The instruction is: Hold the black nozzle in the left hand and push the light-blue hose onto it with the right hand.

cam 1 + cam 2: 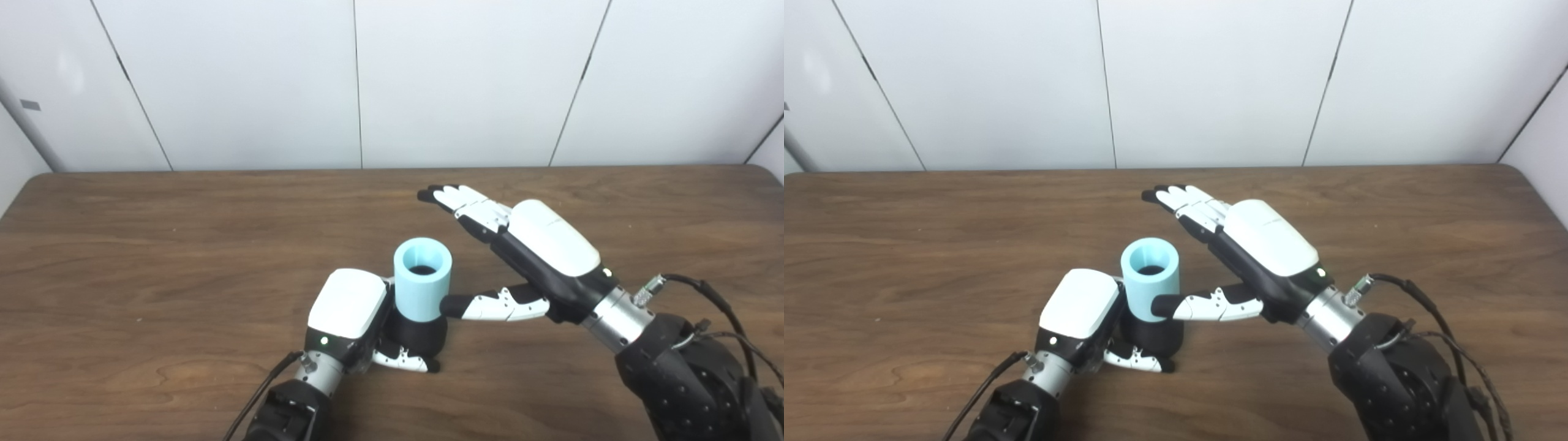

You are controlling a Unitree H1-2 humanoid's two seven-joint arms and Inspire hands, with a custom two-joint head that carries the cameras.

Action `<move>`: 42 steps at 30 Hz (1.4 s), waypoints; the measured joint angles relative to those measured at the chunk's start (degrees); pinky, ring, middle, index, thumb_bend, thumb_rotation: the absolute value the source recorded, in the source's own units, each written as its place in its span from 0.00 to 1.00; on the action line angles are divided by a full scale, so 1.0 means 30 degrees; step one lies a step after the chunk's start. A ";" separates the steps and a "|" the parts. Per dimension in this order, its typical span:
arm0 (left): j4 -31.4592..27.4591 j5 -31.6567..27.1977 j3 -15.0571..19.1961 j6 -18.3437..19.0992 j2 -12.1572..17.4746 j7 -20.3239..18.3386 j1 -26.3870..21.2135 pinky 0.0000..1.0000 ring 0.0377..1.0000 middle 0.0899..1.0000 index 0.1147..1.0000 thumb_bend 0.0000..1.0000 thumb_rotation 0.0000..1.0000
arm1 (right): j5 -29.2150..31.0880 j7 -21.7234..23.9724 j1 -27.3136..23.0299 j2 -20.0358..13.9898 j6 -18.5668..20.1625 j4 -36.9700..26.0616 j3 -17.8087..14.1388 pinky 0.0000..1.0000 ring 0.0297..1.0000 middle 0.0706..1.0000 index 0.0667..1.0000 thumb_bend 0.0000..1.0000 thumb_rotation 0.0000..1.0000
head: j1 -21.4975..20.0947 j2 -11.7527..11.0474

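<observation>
Light-blue hose (422, 285) is seated upright on black nozzle (419, 336), gripped by left robot hand (355, 318); right robot hand (527, 257) is spread, empty; release judged outstanding.

No readable text, labels, brands or numbers in either view (both hand shells are plain white, only a small green light on each wrist, no markings).

Dark wood-grain table (184, 245) w/ rounded far corners; white panel wall (245, 79) behind, thin dark seams, even light.
</observation>
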 measured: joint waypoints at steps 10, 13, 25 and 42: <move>-0.0038 0.0625 -0.0183 -0.0770 0.0433 0.0664 -0.0020 0.84 0.81 0.80 0.75 0.87 0.33 | -0.0220 0.0000 0.0083 0.0087 0.0005 0.0015 -0.0005 0.87 0.97 0.96 0.96 0.56 1.00 | 0.0029 -0.0029; 0.0159 0.0605 -0.0102 -0.1078 0.0440 0.1109 -0.0036 0.89 0.85 0.84 0.78 0.90 0.38 | -0.0312 0.0004 0.0102 0.0129 0.0011 0.0049 0.0025 0.87 0.97 0.95 0.96 0.57 1.00 | 0.0000 -0.0029; 0.0554 -0.0853 0.1461 -0.2139 0.0437 0.1068 -0.0241 0.74 0.76 0.73 0.72 0.95 0.39 | -0.0743 0.0054 0.0611 0.0553 0.0332 0.0142 0.0169 0.93 0.97 0.96 0.97 0.58 1.00 | 0.0088 -0.0088; -0.2089 -0.6914 0.5220 -0.0660 0.2509 -0.6834 -0.1847 0.53 0.59 0.59 0.64 1.00 0.37 | -0.0963 0.0037 0.0844 0.0574 0.0453 0.0269 0.0184 0.94 0.98 0.96 0.98 0.58 1.00 | 0.0117 -0.0059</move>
